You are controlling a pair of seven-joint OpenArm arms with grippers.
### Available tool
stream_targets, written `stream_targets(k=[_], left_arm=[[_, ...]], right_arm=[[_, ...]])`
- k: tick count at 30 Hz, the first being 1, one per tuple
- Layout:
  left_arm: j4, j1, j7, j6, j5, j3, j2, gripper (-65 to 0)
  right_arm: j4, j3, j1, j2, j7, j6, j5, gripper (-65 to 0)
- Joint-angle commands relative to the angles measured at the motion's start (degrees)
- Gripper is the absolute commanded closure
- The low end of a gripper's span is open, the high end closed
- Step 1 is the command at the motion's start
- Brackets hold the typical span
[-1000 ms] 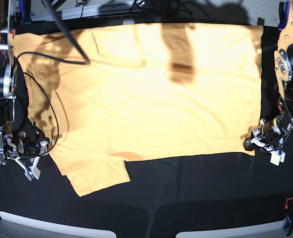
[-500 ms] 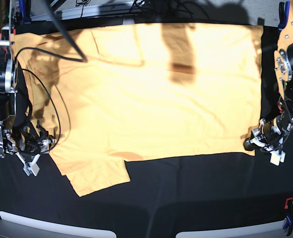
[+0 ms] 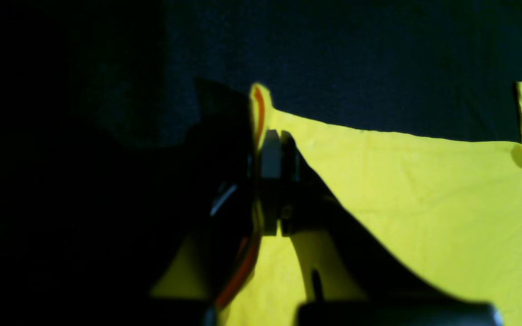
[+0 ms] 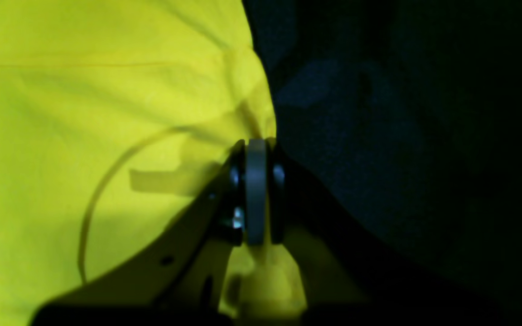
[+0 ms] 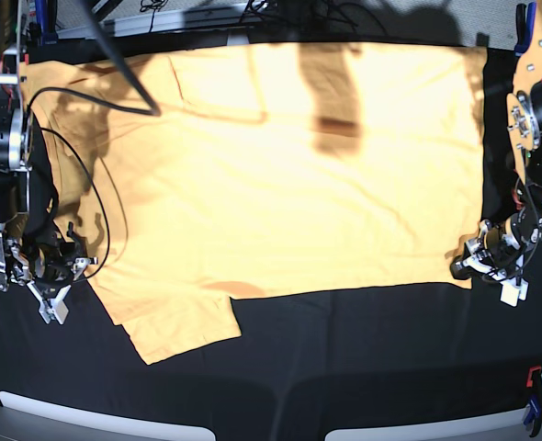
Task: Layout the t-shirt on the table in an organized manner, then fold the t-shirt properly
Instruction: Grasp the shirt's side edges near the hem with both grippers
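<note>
The orange-yellow t-shirt [image 5: 280, 175] lies spread flat across the black table [image 5: 363, 367], with one short sleeve [image 5: 175, 331] pointing toward the front edge. My left gripper [image 5: 466, 266] sits at the shirt's front right corner. In the left wrist view my left gripper [image 3: 272, 151] is shut on that corner, and the cloth [image 3: 424, 203] rises in a small peak beside the fingers. My right gripper [image 5: 76, 266] is at the shirt's left edge, above the sleeve. The right wrist view shows my right gripper [image 4: 256, 151] shut on the edge of the cloth [image 4: 107, 113].
A black cable [image 5: 115, 101] hangs over the shirt's far left corner and casts a shadow. Blue clamps sit at the far right [image 5: 525, 23] and front right [image 5: 533, 413] table edges. White strips [image 5: 106, 420] line the front edge.
My right gripper has closed on the shirt's left edge after standing open beside it. The left gripper and the shirt have stayed still.
</note>
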Motion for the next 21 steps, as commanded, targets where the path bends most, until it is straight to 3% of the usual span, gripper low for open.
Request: stream_targets(k=[1, 2, 3, 5, 7, 14, 21], left_arm=[[0.5, -1.3, -0.5, -0.3, -0.5, 0.0, -0.5, 0.0], [0.5, -1.3, -0.5, -0.3, -0.5, 0.0, -0.5, 0.0], [0.5, -1.3, -0.5, -0.3, -0.5, 0.0, -0.5, 0.0], [0.5, -1.3, -0.5, -0.3, -0.5, 0.0, -0.5, 0.0], [0.5, -1.3, -0.6, -0.3, -0.5, 0.0, -0.5, 0.0], [0.5, -1.3, -0.7, -0.3, -0.5, 0.0, -0.5, 0.0], [0.5, -1.3, -0.7, -0.3, -0.3, 0.0, -0.3, 0.0]], right_arm=[[0.7, 0.1, 1.8, 1.1, 0.3, 0.0, 0.0, 0.0], [0.7, 0.1, 1.9, 1.3, 0.2, 0.0, 0.1, 0.0], [0.7, 0.1, 2.1, 1.6, 0.2, 0.0, 0.1, -4.2], [0.7, 0.1, 2.8, 2.2, 0.5, 0.0, 0.3, -21.1], [0.7, 0.1, 3.7, 2.9, 1.6, 0.0, 0.3, -31.7], [0.6, 0.1, 4.4, 4.7, 1.1, 0.0, 0.2, -33.0], [0.6, 0.1, 1.7, 3.7, 0.2, 0.0, 0.2, -32.9]])
